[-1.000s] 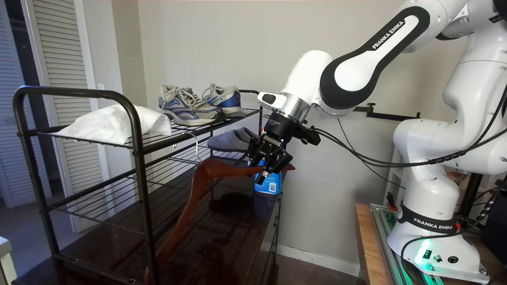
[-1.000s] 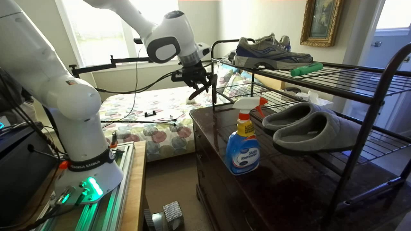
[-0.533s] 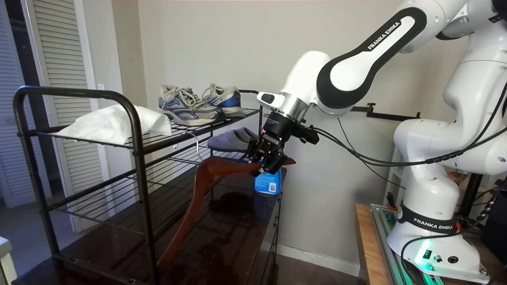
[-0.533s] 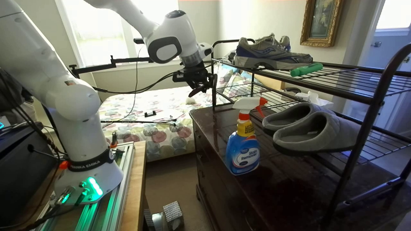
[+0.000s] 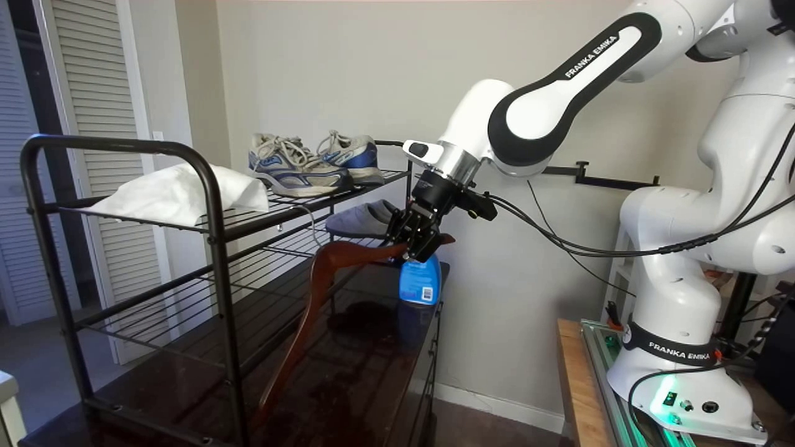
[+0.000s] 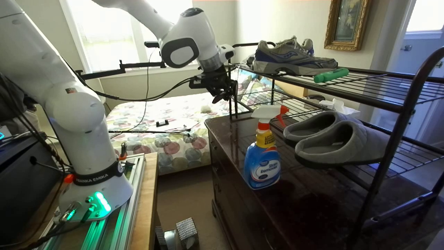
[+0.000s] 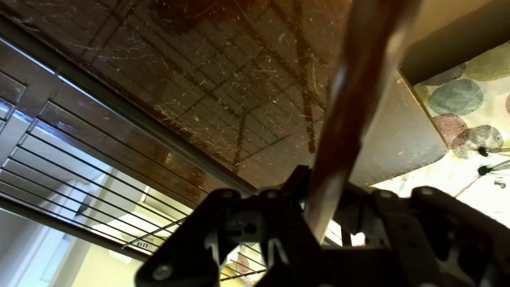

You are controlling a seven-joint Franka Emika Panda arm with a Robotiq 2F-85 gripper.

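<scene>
wooden hanger (image 5: 333,254), clamped within tool (image 5: 411,249), off-centre

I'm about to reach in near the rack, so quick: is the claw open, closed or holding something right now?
Claw: closed, holding the brown hanger by one arm.

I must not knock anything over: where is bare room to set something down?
Free: dresser top between stain remover bottle and shoe rack; lower wire shelf from slippers to the end under the white cloth. Crowded: around the fingers gripping the wooden hanger.
</scene>
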